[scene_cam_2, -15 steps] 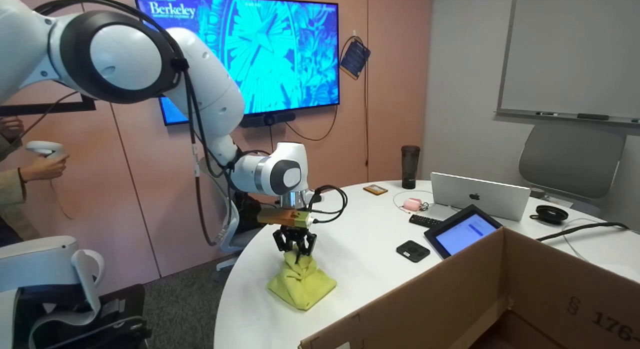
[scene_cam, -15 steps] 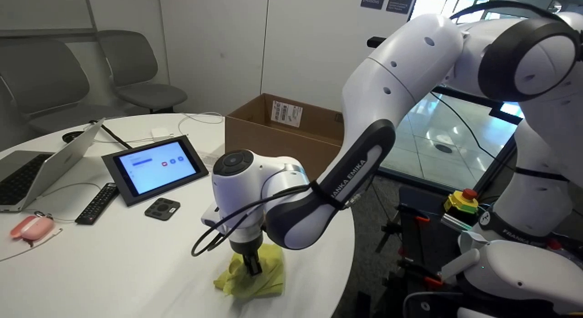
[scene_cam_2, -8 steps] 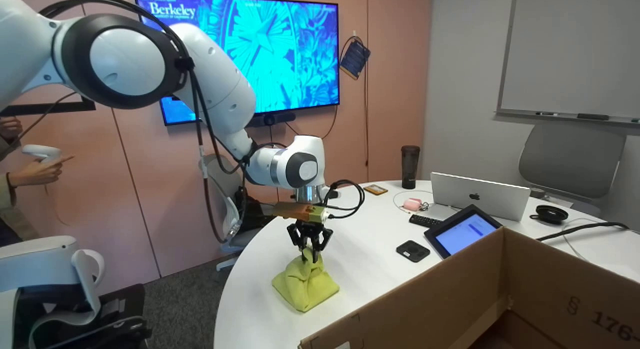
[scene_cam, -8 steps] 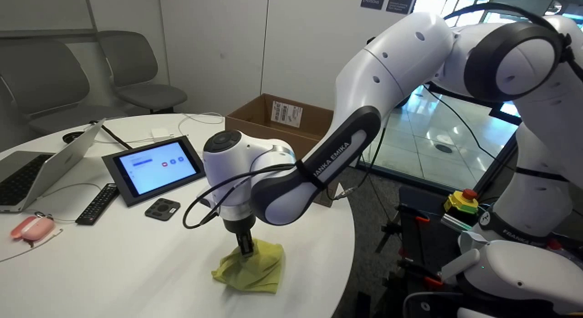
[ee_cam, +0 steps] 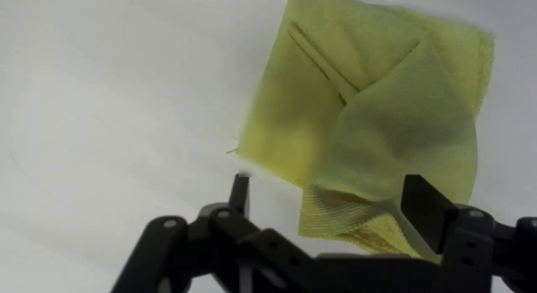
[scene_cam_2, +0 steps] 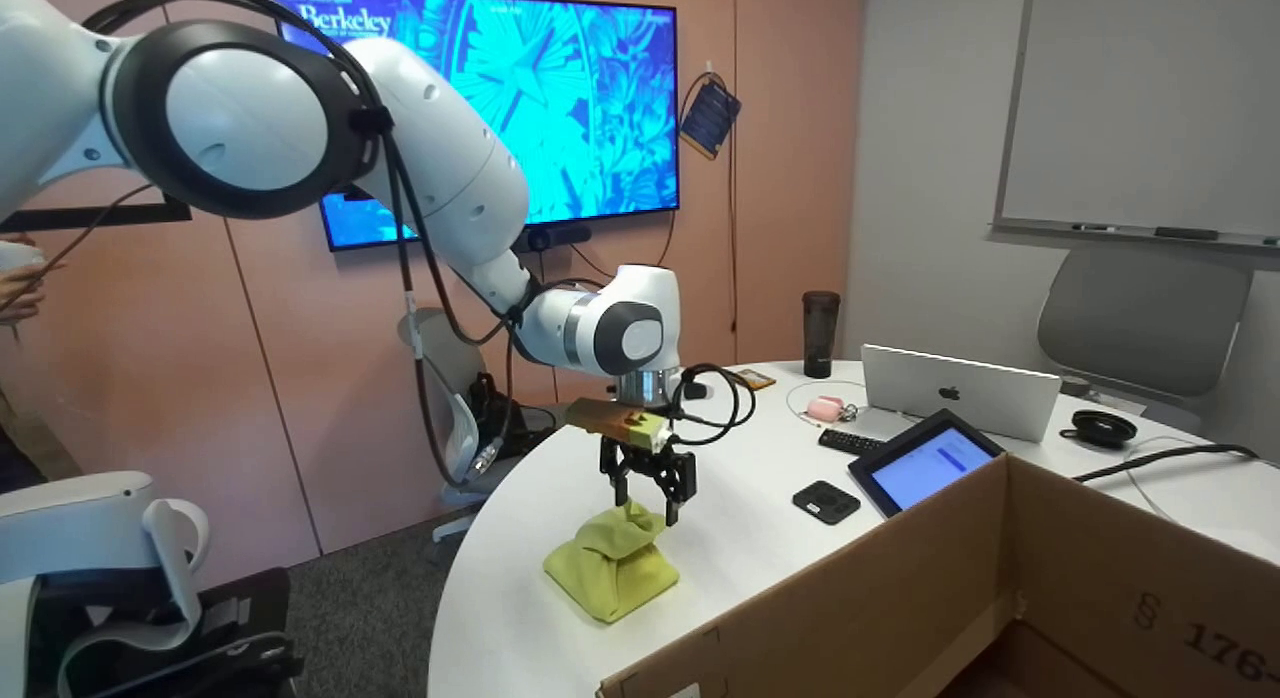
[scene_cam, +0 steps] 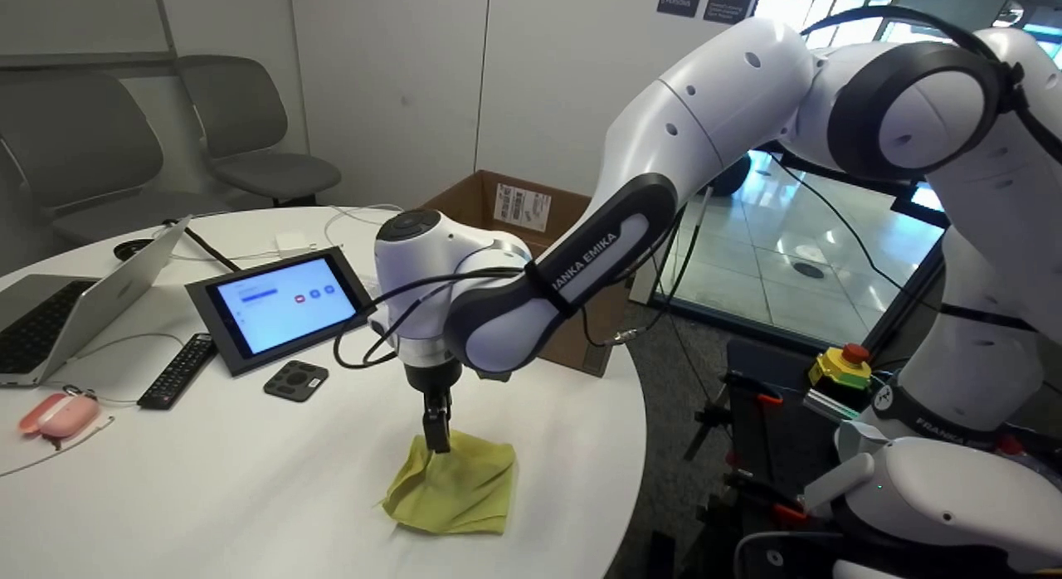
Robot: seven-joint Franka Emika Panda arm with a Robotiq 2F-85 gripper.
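A robot's gripper [scene_cam_2: 647, 505] hangs over a rumpled yellow-green cloth [scene_cam_2: 612, 573] on a white table [scene_cam_2: 740, 538], its fingers spread wide apart; whether they touch the cloth cannot be told. The cloth spreads across the upper right in the wrist view and sits at lower center in an exterior view, where a cardboard box [scene_cam_2: 890, 598] takes the lower right, a laptop [scene_cam_2: 980, 398] stands at right and a screen [scene_cam_2: 590, 108] glows at upper left.
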